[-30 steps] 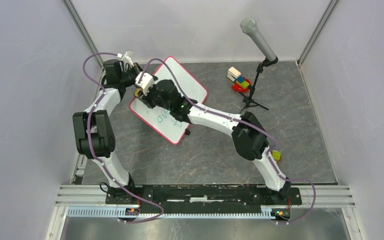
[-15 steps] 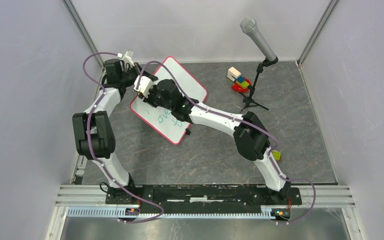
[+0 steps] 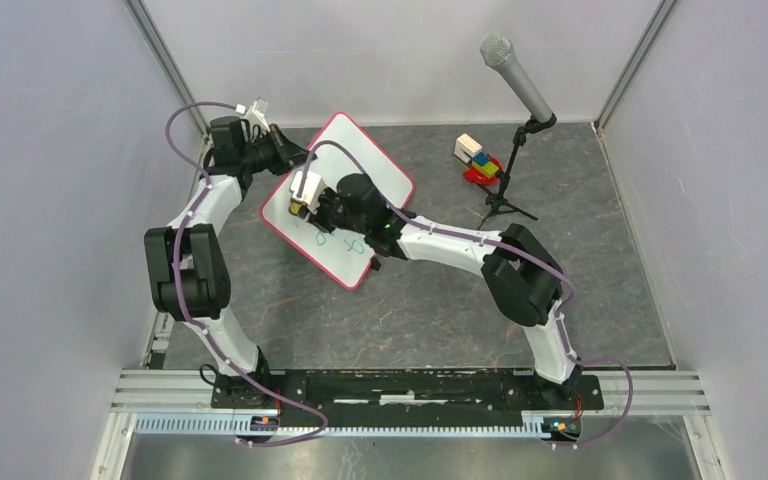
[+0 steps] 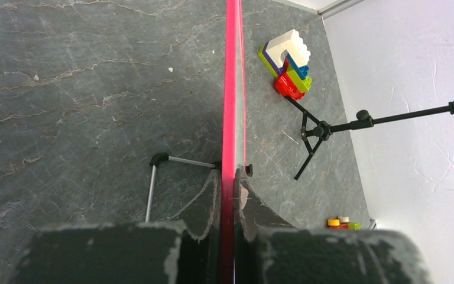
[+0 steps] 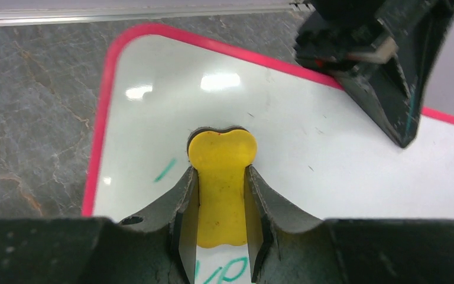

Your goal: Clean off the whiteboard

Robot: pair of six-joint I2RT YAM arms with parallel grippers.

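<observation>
Two arms rise from the near rail. The right arm reaches forward and left over the whiteboard (image 3: 360, 150), which sits in the far-left part of the dark stone-patterned table (image 3: 430, 310), turned so that one corner points to the near side.

The board is white with rounded corners and a thin red-pink frame. It is bare and glossy in its far half. Green handwriting (image 3: 338, 243) remains on the near half; the right arm covers part of it and I cannot read the letters.

The right gripper (image 5: 220, 171) is closed on one yellow eraser (image 5: 221, 154), held against the white surface. Farther away, the left gripper (image 4: 229, 177) is clamped on the board's far-left edge, with the frame between its jaws. In the left wrist view the board (image 4: 232, 89) shows only as an edge-on pink line, with one thin metal leg (image 4: 151, 192) beside it.

At the far right stand one stack of coloured blocks (image 3: 477, 158) and one microphone (image 3: 515, 75) on a small tripod.
</observation>
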